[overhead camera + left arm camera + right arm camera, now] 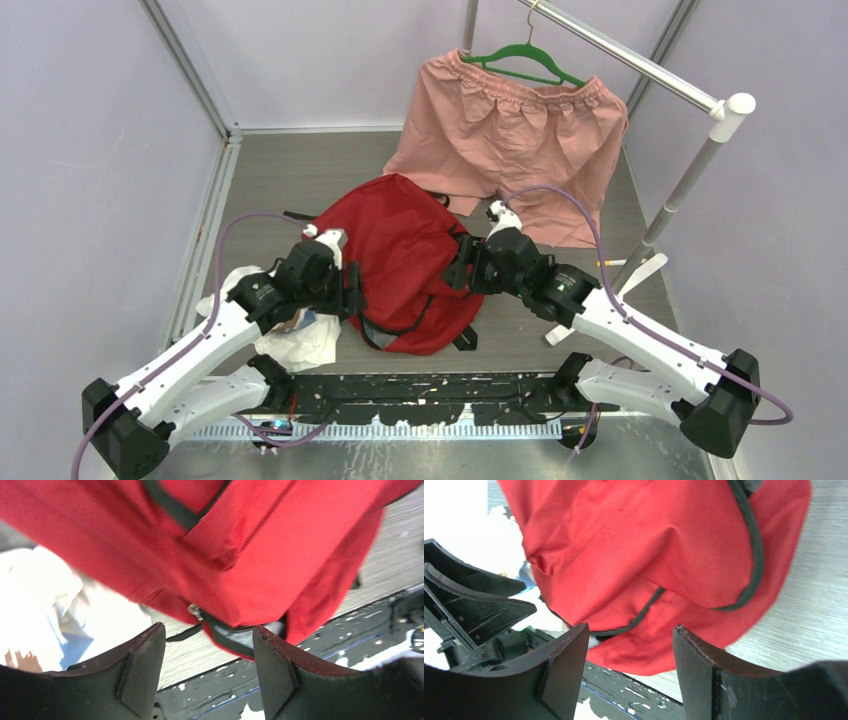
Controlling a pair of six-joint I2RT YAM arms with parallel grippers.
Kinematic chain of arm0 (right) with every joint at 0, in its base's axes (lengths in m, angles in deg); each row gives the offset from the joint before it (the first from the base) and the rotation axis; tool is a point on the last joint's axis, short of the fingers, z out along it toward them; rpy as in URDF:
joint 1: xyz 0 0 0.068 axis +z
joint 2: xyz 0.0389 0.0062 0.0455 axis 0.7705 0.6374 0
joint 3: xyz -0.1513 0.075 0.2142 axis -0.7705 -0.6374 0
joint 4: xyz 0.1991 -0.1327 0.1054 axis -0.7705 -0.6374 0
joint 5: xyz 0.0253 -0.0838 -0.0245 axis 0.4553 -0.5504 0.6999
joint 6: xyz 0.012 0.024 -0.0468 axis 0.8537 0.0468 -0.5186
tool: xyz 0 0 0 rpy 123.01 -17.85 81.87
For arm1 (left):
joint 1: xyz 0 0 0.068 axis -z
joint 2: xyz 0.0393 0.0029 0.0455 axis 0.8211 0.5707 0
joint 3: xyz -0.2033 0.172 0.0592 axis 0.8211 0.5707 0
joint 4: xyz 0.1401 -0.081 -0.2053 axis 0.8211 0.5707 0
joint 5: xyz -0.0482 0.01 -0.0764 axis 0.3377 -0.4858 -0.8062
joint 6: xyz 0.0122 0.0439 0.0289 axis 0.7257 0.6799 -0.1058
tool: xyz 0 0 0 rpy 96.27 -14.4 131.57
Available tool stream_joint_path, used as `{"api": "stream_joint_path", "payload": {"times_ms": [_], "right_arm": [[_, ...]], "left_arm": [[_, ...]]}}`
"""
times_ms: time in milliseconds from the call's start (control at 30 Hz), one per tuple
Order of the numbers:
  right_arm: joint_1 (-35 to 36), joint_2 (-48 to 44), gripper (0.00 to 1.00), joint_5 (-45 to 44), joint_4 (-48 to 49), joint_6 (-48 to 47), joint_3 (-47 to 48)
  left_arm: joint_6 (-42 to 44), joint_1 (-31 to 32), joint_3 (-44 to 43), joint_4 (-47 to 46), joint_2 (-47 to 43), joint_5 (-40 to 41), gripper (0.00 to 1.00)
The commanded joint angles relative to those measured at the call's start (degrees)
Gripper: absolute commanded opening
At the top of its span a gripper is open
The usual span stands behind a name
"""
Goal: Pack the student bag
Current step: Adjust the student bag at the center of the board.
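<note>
We see a large red backpack [400, 250] of matt, ribbed woven cloth, a grey table [300, 180] with a dull wood-grain surface, a crumpled white bag [305, 345] of plastic, and pink shorts [510, 130] of matt cloth.

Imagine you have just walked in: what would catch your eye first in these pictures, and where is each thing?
The large red student bag lies slumped mid-table, the left gripper and right gripper open at either side of it. Behind, pink shorts hang on a green hanger from a rail; a crumpled white plastic bag lies beside the red bag at the front left.
</note>
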Motion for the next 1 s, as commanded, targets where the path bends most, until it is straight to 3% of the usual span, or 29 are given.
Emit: {"api": "stream_joint_path", "payload": {"times_ms": [0, 167, 367, 500, 633, 800, 967], "right_arm": [[-0.1, -2.64, 0.68, -4.55, -6.49, 0.45, 0.47], [-0.13, -2.79, 0.7, -3.78, -7.11, 0.68, 0.78], [-0.12, -3.34, 0.7, -3.55, -7.17, 1.58, 0.43], [-0.09, -3.29, 0.7, -3.26, -7.71, 1.76, 1.01], [-0.09, -1.77, 0.7, -1.31, -8.0, 0.88, 2.26], [-0.62, 1.89, 0.76, -1.29, -10.47, -1.54, 2.89], [-9.81, 5.03, 0.86, 3.88, -11.64, -3.2, 1.23]], "left_arm": [[-0.22, 0.07, 0.44, 4.54, 0.68, 4.97, 0.64], [-1.07, 0.14, 0.33, 4.72, 5.92, 4.63, 0.61], [-3.24, 0.82, 1.88, 2.49, 7.45, 0.77, 0.51], [-5.59, 1.09, 2.18, 2.32, 3.4, 0.78, 0.2], [-6.7, 1.29, 2.07, 3.11, -0.24, -0.59, 0.0], [-7.96, 1.38, 3.12, 3.73, -1.77, -4.5, 0.0], [-10.15, 2.39, 4.39, 3.4, -3.35, -5.14, 0.0]]}}
